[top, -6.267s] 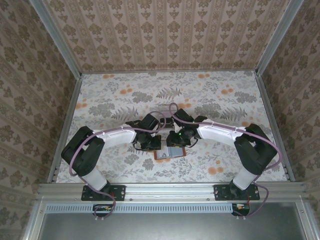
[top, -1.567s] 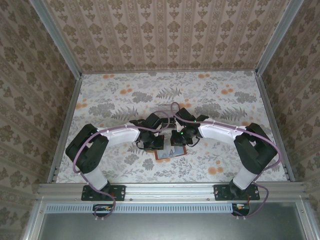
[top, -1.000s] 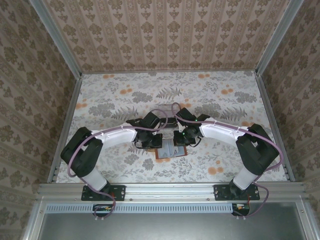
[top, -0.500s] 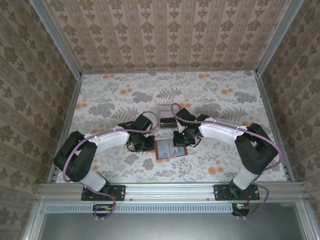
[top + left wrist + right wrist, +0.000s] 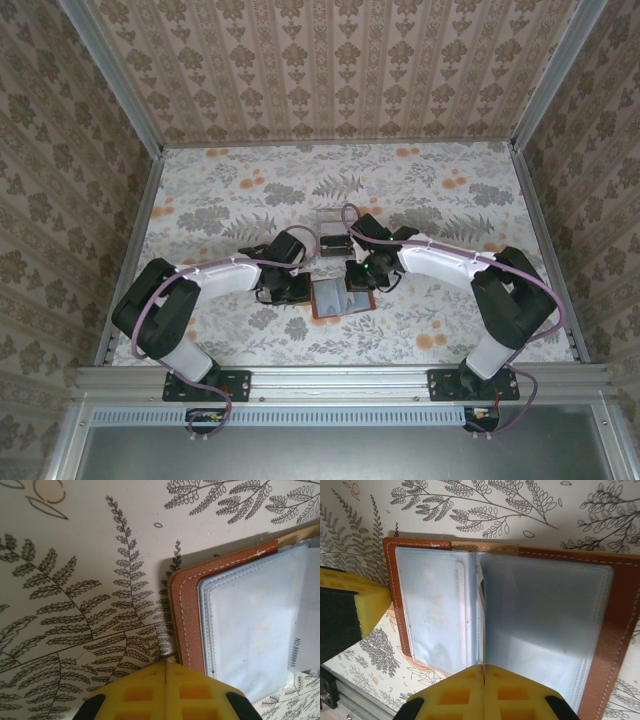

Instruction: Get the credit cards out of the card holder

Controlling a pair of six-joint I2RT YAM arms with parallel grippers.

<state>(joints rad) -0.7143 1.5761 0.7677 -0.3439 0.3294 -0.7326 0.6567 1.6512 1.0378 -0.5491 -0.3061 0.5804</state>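
Note:
The card holder (image 5: 331,299) lies open on the table, reddish-brown leather (image 5: 615,630) round grey-blue pocket panels (image 5: 250,630). A pale credit card (image 5: 437,610) with faint letters sits inside the left pocket. A card edge with printed digits (image 5: 305,647) shows at the holder's far side. My left gripper (image 5: 166,663) is shut, empty, its tip on the table against the holder's brown corner (image 5: 186,605); in the top view the left gripper (image 5: 299,291) is at the holder's left edge. My right gripper (image 5: 484,668) is shut on a thin pale card at the holder's middle, which stands on edge.
A small clear plastic tray (image 5: 333,216) with something dark in it stands just behind the holder, between the two wrists. The fern-print tablecloth (image 5: 230,200) is walled on three sides. The rail with the arm bases (image 5: 340,380) runs along the near edge.
The left arm has swung left off the card holder and come down at its left edge, uncovering the grey panels. The right gripper has stayed at the holder's right side and closed fully.

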